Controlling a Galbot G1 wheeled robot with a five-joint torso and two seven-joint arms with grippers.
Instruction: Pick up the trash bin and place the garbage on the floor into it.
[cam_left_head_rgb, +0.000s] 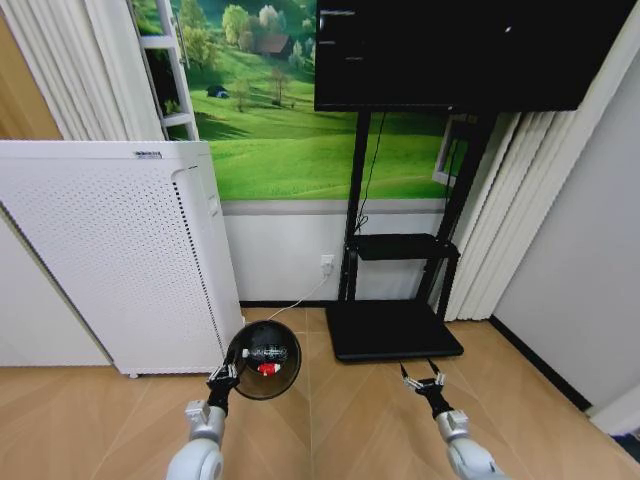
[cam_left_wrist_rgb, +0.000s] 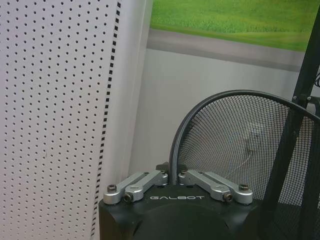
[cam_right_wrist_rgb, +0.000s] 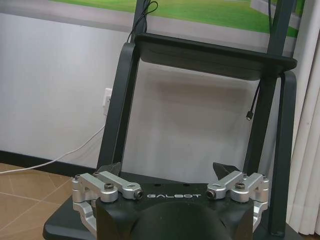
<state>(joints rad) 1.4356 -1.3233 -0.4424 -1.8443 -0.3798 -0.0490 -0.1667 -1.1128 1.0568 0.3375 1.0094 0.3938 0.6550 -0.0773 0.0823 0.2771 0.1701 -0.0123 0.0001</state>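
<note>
while i hold the small black wire-mesh round trash bin (cam_left_head_rgb: 264, 359) up off the light tan herringbone wooden floor (cam_left_head_rgb: 340, 420), its open mouth faces my head camera, and i can see inside it. the left gripper (cam_left_head_rgb: 222, 377) grips the bin at its rolled rim on the robot's left side; in the left wrist view the two metal fingers (cam_left_wrist_rgb: 145, 183) are drawn in tight on the rim wire, pinching the bin (cam_left_wrist_rgb: 240, 145), whose mesh wall curves away beyond them. inside the bin lie pieces of garbage: a clear bottle with a dark label (cam_left_head_rgb: 268, 353) across the middle and a red lump (cam_left_head_rgb: 267, 368) just below it, touching or nearly so.

beside the bin, on the robot's left, stands the tall white perforated box-shaped appliance (cam_left_head_rgb: 110, 260), close to the mesh. its dotted panel (cam_left_wrist_rgb: 55, 115) takes up much of the left wrist view.

the right gripper (cam_left_head_rgb: 424, 381) hangs low over the floor, well apart from the bin, with its jaws spread wide and nothing between them. ahead of it sits the black metal screen stand (cam_left_head_rgb: 395, 300), with its flat base plate on the floor and a small shelf (cam_right_wrist_rgb: 210, 52) above. a white cable (cam_right_wrist_rgb: 55, 160) runs from a wall socket (cam_right_wrist_rgb: 107, 101) down to the floor.
</note>
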